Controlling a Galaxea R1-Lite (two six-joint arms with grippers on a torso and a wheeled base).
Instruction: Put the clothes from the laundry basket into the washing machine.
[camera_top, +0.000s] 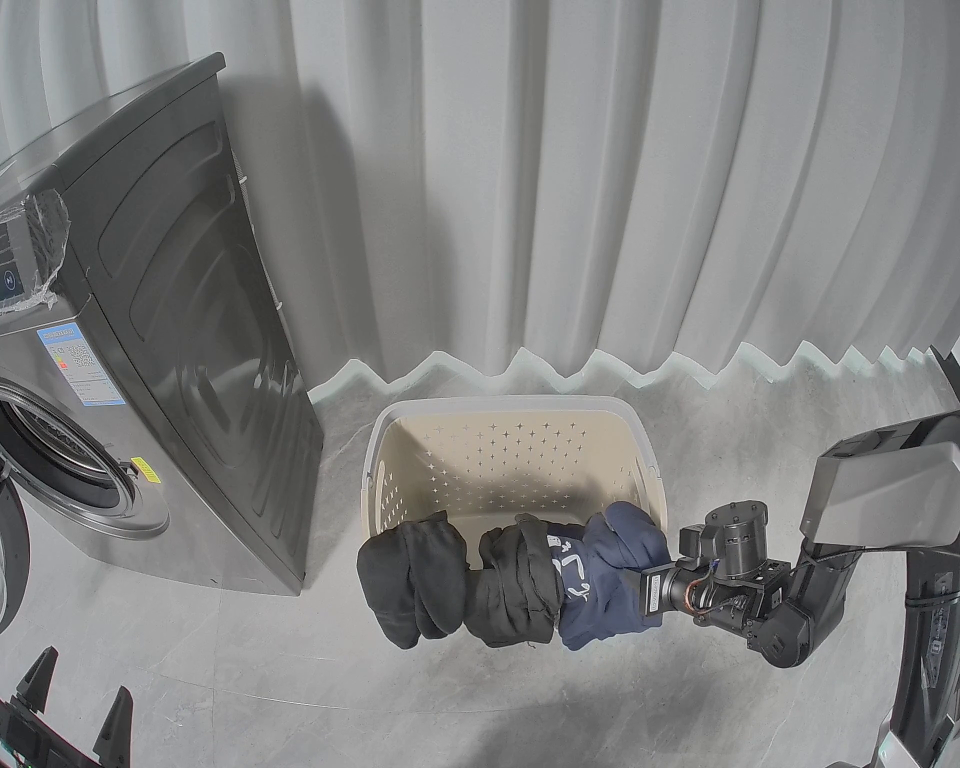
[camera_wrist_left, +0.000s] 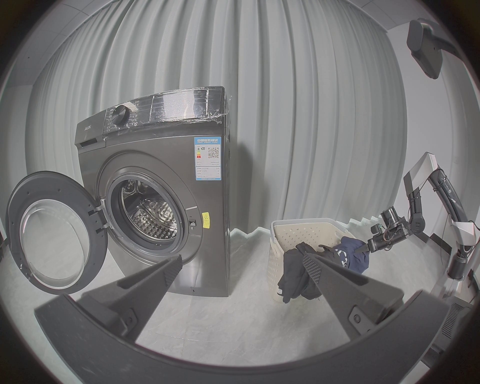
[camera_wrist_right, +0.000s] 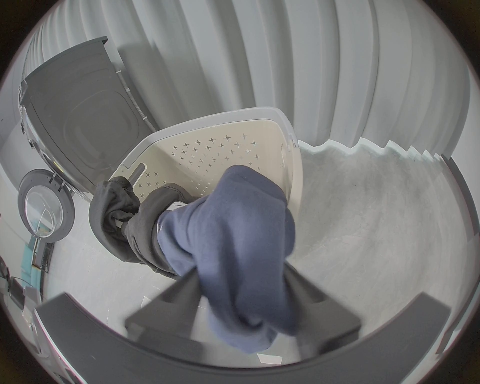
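Right gripper (camera_wrist_right: 242, 305) fingers clamp navy blue cloth garment (camera_wrist_right: 235, 225) beside black clothes (camera_top: 415, 585) draped over cream perforated plastic laundry basket (camera_top: 510, 403) rim; left gripper (camera_top: 82, 685) fingers spread apart.

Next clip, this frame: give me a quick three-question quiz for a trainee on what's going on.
1. True or false: the washing machine's door stands open.
2. Fill in: the black clothes hang over the basket's ____.
3. The right gripper is shut on: A) the black clothes, B) the navy garment, C) nothing.
Key: 1 true; 2 rim; 3 B.
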